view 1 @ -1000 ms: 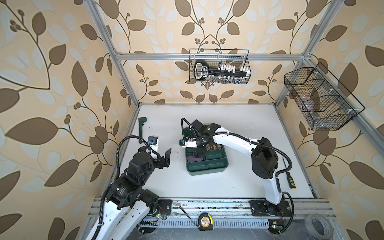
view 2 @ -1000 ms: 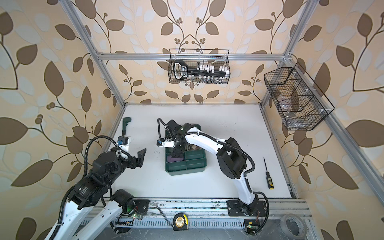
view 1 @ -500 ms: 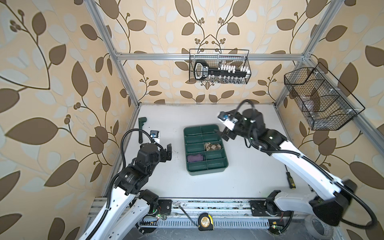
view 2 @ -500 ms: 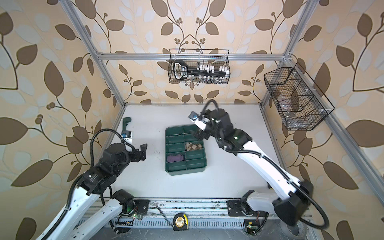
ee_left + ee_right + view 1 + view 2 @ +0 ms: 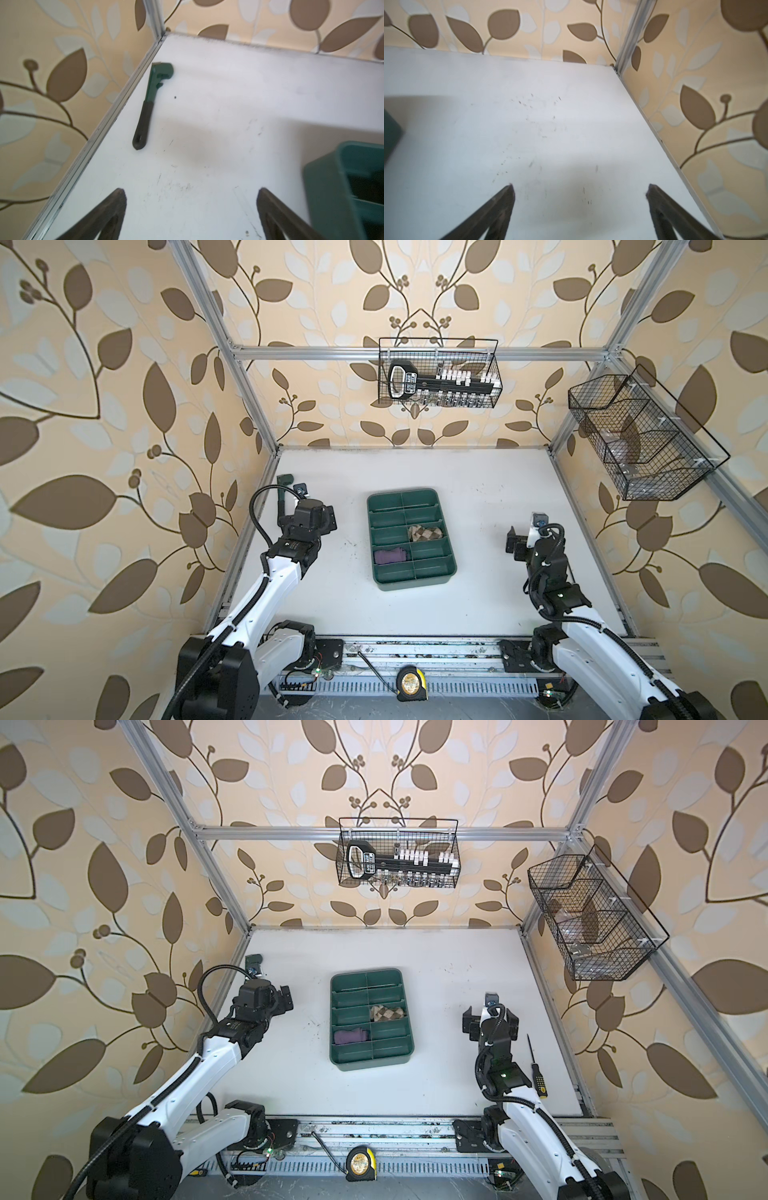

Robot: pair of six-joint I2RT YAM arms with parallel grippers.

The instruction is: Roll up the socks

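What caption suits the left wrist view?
Open left gripper over the white table, facing a green pipe wrench with black handle by the edge rail; green plastic tray partly visible.

left arm [image 5: 282,585] / right arm [image 5: 590,662]: white shells, black joint housings | black ribbed cable [image 5: 252,510] looped at wrist, more running along the white links | small camera block [image 5: 539,518] on wrist | green light [image 5: 503,1075] on right joint | left pincer [image 5: 192,190] / right pincer [image 5: 580,186]: dark triangular fingers, cut-out centres
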